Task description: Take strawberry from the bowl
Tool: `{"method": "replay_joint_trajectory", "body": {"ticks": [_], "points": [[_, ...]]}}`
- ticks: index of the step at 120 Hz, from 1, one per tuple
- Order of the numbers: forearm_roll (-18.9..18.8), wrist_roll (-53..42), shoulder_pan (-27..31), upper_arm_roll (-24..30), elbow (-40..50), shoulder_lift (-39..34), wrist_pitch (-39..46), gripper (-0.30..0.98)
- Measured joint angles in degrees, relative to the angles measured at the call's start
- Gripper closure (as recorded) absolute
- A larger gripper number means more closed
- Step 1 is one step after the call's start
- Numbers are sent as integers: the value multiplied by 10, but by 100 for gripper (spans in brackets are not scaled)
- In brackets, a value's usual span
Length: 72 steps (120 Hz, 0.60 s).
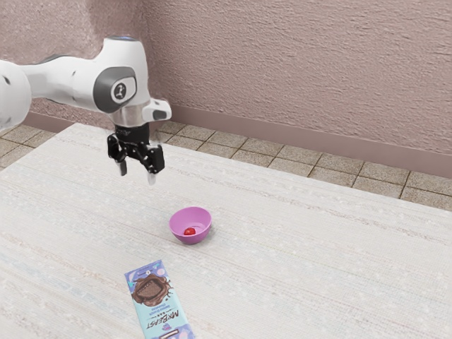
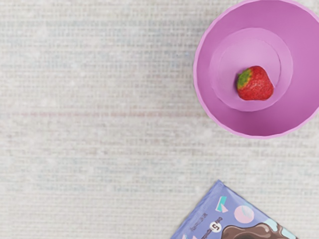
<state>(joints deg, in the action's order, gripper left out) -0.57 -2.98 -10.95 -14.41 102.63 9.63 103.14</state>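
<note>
1. In the exterior view, the white arm (image 1: 67,79) comes in from the exterior view's left, and its black gripper (image 1: 137,174) hangs above the pale, streaked worktop (image 1: 318,272), pointing down. Its two fingers are spread, with a clear gap between them.
2. The pink-purple bowl (image 1: 191,218) stands upright on the worktop, lower than the gripper and farther toward the exterior view's right. The gripper and bowl are well apart.
3. The strawberry (image 1: 189,232) is inside the bowl, a small red shape low down in it.
4. A chocolate bar (image 1: 159,300) in a blue and purple wrapper lies flat on the worktop, nearer the camera than the bowl and apart from it. Its printing has a brown chocolate picture and "MrBeast" lettering.
5. Behind the worktop are a tiled floor (image 1: 282,157) and a rough pinkish wall (image 1: 296,63).
6. In the wrist view, the bowl is seen from above. The strawberry rests on its round base, a little off centre toward the chocolate bar, its green end showing beside the red flesh.
7. A corner of the bar's wrapper points toward the bowl, with bare worktop between them.
</note>
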Motion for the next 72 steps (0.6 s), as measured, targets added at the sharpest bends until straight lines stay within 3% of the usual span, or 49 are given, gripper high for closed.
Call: {"method": "replay_joint_trajectory", "body": {"ticks": [30,72], "points": [[2,12,-12,0,68,21,107,2],[9,23,-16,-1,90,34,155,2]]}}
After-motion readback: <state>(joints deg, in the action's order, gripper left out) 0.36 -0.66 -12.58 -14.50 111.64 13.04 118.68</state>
